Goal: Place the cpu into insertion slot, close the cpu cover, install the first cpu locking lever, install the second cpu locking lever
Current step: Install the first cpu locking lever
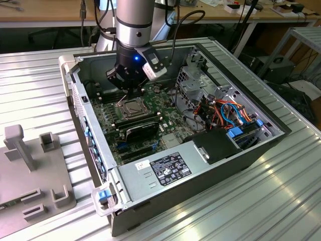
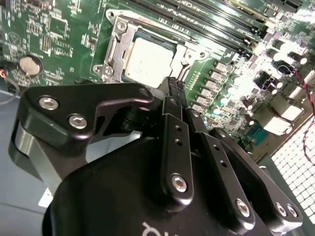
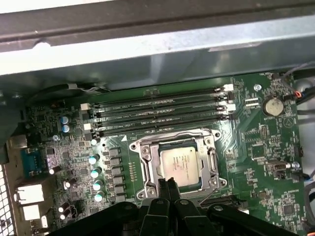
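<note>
Already seated: the cpu [image 3: 184, 164] lies in the insertion slot [image 3: 158, 164], left of centre in the exterior view.
Silvery-grey square top, framed by the lowered cpu cover [image 3: 147, 167]; claw [image 3: 167, 183] fingertips pressed together beside it.

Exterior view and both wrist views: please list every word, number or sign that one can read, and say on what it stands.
No text can be quoted.
The label on the power supply box, exterior view: print too small to read.
The cpu, first wrist view: print on its top, too faint to read.
The motherboard: white markings, too small to read.
The gripper, second wrist view: white letters on its body, cut off, unreadable.
</note>
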